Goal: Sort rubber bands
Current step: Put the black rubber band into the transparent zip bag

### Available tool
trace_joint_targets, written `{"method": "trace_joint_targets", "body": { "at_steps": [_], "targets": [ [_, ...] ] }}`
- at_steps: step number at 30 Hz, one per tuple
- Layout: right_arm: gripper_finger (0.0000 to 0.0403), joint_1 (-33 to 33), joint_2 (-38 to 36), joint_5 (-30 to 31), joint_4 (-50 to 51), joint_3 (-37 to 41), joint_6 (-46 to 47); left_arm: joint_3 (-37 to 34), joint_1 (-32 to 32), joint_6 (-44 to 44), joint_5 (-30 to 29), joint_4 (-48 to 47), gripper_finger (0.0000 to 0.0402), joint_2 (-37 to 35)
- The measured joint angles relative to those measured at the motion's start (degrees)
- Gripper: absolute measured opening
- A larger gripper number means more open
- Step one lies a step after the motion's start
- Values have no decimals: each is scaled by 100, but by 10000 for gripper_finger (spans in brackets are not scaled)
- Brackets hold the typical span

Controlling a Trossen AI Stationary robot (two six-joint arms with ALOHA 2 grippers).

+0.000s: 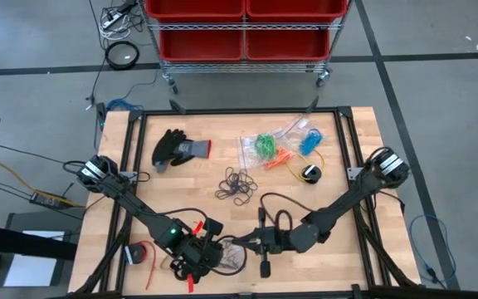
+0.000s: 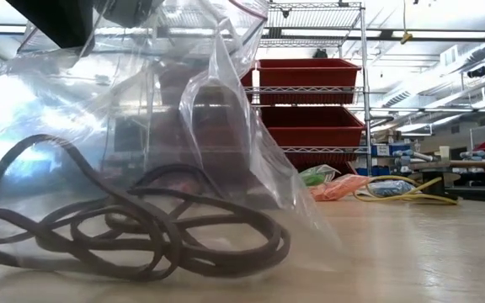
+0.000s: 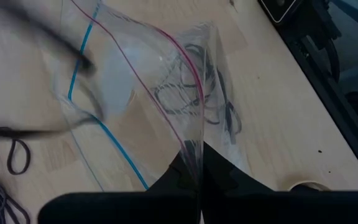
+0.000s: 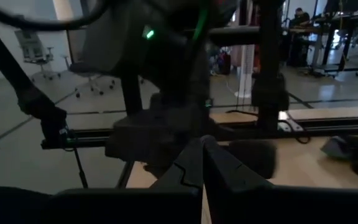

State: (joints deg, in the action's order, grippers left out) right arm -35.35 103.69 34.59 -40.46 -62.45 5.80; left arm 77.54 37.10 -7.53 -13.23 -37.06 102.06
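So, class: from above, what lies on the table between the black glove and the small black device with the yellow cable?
In the high view, between the glove and the device lie clear bags holding green, orange and blue rubber bands.

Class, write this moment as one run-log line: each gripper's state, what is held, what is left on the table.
left gripper: shut on clear bag | right gripper: shut, beside bag | black rubber bands: in bag | loose black bands: mid-table

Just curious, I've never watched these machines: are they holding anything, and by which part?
The left gripper pinches a clear plastic bag by its top edge. The right gripper is shut on nothing visible.
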Motion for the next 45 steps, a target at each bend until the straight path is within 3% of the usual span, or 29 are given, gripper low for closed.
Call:
{"method": "trace_joint_targets", "body": {
  "at_steps": [13, 32, 45],
  "targets": [
    [0, 37, 444, -17, 246, -422, 284, -2, 12, 0, -3, -36, 2, 0],
    [2, 100, 449, -183, 2233, -424, 2203, -2, 13, 0, -3, -2, 2, 0],
    [89, 96, 449, -254, 2407, -424, 2611, -2, 13, 8, -10, -7, 2, 0]
  ]
}}
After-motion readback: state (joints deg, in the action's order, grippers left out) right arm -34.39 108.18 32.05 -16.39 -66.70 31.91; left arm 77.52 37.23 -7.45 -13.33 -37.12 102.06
